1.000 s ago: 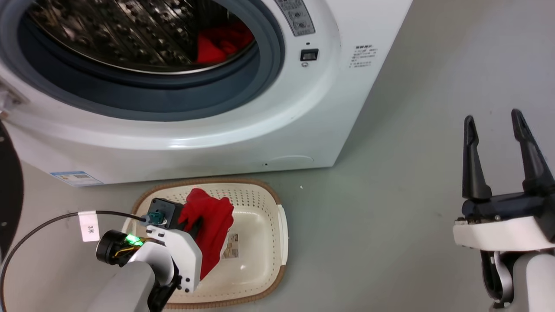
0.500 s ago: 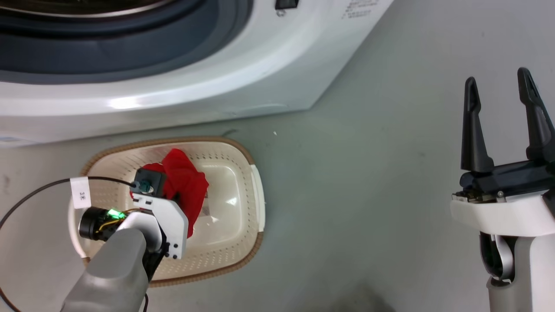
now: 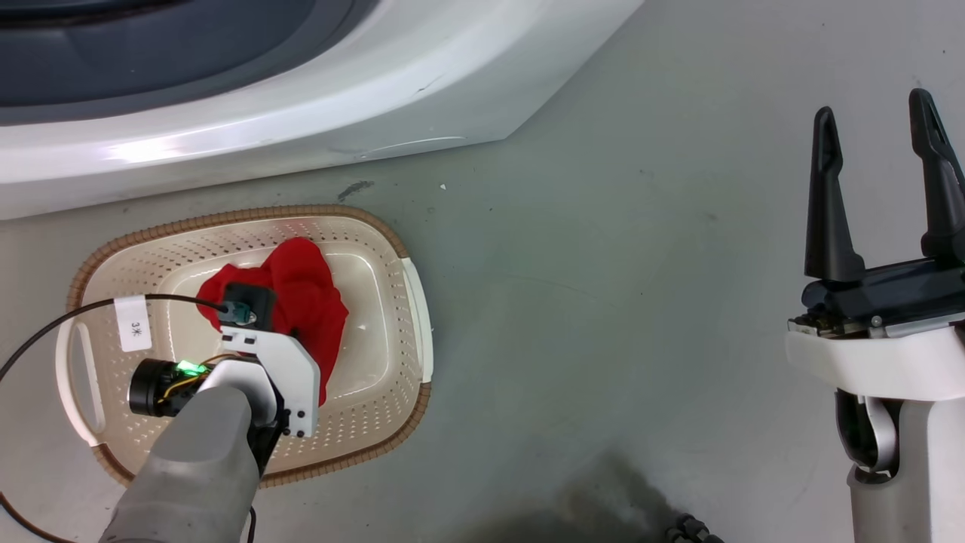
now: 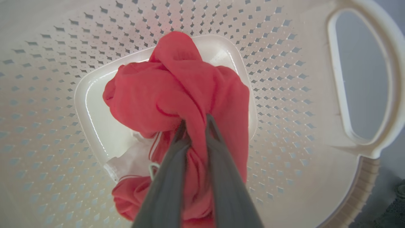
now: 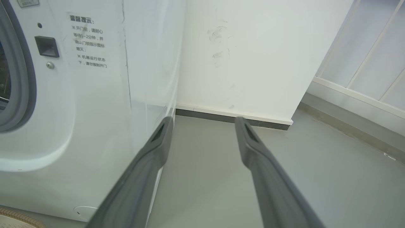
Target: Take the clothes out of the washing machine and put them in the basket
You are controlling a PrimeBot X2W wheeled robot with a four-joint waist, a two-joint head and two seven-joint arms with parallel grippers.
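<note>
I'm holding the left gripper (image 4: 194,122) low inside the basket (image 3: 226,217) just in front of the washing machine (image 3: 301,128), fingers pinching a fold of the red clothes (image 4: 171,85), which are bunching on the basket floor. The right gripper (image 3: 872,105) is hanging spread and empty, far right. I'm worrying the fabric is wedging between the fingers, so lifting out could drag it over the rim
</note>
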